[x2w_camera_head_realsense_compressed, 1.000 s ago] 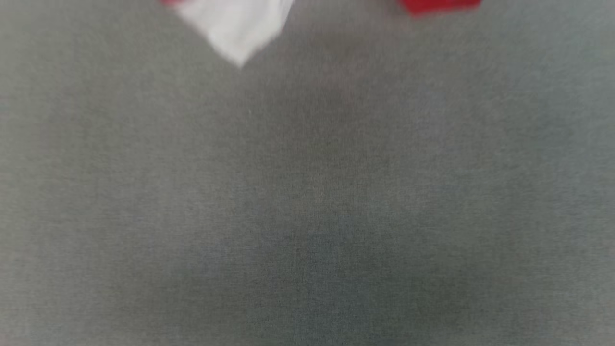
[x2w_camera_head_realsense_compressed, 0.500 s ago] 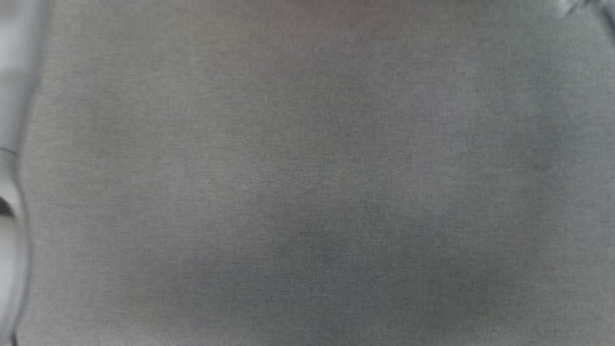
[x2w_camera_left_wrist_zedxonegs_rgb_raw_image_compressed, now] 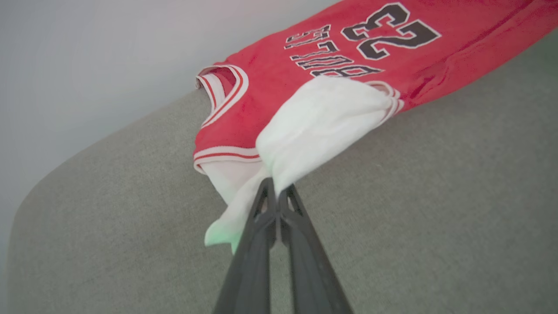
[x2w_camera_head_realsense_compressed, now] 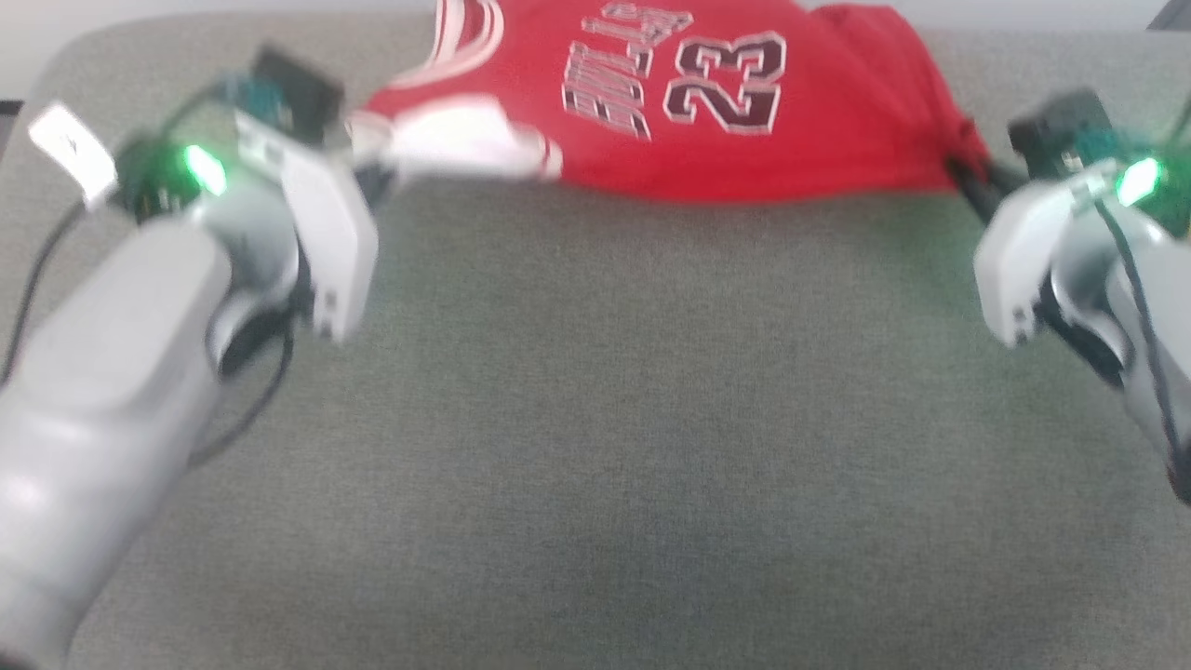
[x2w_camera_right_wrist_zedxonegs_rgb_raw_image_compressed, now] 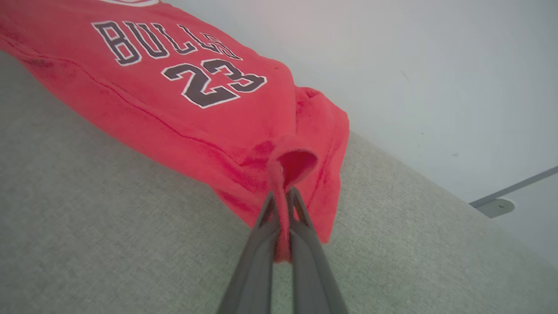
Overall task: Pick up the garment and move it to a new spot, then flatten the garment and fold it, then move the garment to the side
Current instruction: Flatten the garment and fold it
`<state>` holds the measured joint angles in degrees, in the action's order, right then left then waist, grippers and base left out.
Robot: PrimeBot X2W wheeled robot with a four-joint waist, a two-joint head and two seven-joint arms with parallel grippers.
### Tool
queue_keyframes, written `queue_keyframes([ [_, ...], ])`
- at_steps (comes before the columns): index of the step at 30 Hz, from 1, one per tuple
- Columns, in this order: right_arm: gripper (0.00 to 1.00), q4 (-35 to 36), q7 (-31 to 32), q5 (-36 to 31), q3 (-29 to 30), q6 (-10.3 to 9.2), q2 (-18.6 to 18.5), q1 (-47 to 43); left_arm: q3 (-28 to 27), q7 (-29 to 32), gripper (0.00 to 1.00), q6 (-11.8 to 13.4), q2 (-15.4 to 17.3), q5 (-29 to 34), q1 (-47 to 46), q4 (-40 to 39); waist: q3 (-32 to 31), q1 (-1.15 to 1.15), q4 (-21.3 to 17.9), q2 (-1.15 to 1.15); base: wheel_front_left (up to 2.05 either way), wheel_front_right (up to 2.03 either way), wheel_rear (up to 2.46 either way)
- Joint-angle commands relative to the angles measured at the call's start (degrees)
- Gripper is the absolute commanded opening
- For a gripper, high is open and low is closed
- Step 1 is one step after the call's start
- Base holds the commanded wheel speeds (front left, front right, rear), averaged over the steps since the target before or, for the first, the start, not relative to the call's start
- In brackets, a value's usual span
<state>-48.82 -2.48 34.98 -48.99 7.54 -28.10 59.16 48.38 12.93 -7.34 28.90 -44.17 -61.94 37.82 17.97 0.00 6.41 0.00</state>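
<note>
Tilted up since a second ago, taking in both arms. Clamped shut at the left gripper (x2w_camera_left_wrist_zedxonegs_rgb_raw_image_compressed: 275,185) on a white corner, at the right gripper (x2w_camera_right_wrist_zedxonegs_rgb_raw_image_compressed: 283,194) on a red corner of the jersey (x2w_camera_head_realsense_compressed: 707,140). Stretched crosswise between them, along the grey cushion's (x2w_camera_head_realsense_compressed: 595,419) far edge. Reaching forward, angled inward.

A red jersey (x2w_camera_head_realsense_compressed: 707,140) numbered 23 lies along the far edge of a grey, cloth-covered bench (x2w_camera_head_realsense_compressed: 595,419), stretched between two robot arms. The left hand (x2w_camera_head_realsense_compressed: 372,167) meets a white panel (x2w_camera_head_realsense_compressed: 465,144) at the jersey's left end, its fingers blurred and mostly hidden by cloth. The right hand (x2w_camera_head_realsense_compressed: 968,172) pinches a bunched red corner at the other end, dark fingers pressed together. Green lights (x2w_camera_head_realsense_compressed: 203,169) glow on both wrists. The pale left forearm (x2w_camera_head_realsense_compressed: 102,372) crosses the lower left corner, a black cable (x2w_camera_head_realsense_compressed: 251,400) looping beside it.
</note>
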Motion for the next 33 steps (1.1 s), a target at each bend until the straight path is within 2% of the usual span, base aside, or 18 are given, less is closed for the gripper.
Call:
queue_keyframes([
  [1, 0.0, 3.6, 1.5, 3.6, -1.1, -0.1, -2.9, -3.4, 0.7, 2.5, 0.0, -0.1, 2.2, -1.6, 4.3, -4.2, -1.9, 0.0, 0.5, 0.0, 0.0, 0.0, 0.0],
  [2, 0.0, 5.9, 2.4, 5.5, -2.0, -0.1, -4.3, -5.1, 1.1, 4.0, 0.0, 0.0, 3.5, -2.4, 6.5, -7.1, -2.4, 0.0, 0.5, 0.0, 0.0, 0.0, 0.0],
  [5, 0.0, 12.2, 4.6, 9.8, -4.0, -0.09, -8.9, -9.4, 1.5, 7.7, 0.0, 2.9, 7.3, -4.8, 13.1, -15.7, -3.5, 0.0, 0.7, 0.0, 0.0, 0.0, 0.0],
  [12, 0.0, 25.0, 8.9, 16.9, -6.4, -0.09, -17.6, -18.4, 1.8, 13.4, 0.0, 13.0, 15.5, -9.3, 27.2, -35.7, -4.8, 0.0, 0.7, 0.0, 0.0, 0.0, 0.0],
  [13, 0.0, 26.5, 9.1, 17.8, -6.5, -0.09, -18.5, -19.7, 1.8, 13.8, 0.0, 14.5, 16.6, -9.8, 28.9, -37.9, -5.0, 0.0, 0.7, 0.0, 0.0, 0.0, 0.0],
  [14, 0.0, 26.5, 9.1, 17.8, -6.5, -0.09, -18.5, -19.7, 1.8, 13.8, 0.0, 14.5, 16.6, -9.8, 28.9, -37.9, -5.0, 0.0, 0.7, 0.0, 0.0, 0.0, 0.0],
  [21, 0.0, 36.3, 11.9, 22.6, -5.4, -0.09, -24.3, -30.2, 1.6, 16.2, 0.0, 23.8, 23.3, -13.1, 39.4, -50.2, -5.8, 0.0, 0.5, 0.0, 0.0, 0.0, 0.0],
  [27, 0.0, 40.7, 12.3, 25.4, -2.9, -0.08, -26.1, -37.7, 1.7, 17.8, 0.0, 28.3, 26.2, -14.8, 43.3, -56.3, -5.6, 0.0, 0.2, 0.0, 0.0, 0.0, 0.0],
  [33, 0.0, 44.1, 12.4, 25.5, 2.0, -0.08, -27.2, -41.2, 0.5, 18.0, 0.0, 31.1, 28.8, -12.9, 42.1, -60.9, -5.1, 0.0, -0.6, 0.0, 0.0, 0.0, 0.0],
])
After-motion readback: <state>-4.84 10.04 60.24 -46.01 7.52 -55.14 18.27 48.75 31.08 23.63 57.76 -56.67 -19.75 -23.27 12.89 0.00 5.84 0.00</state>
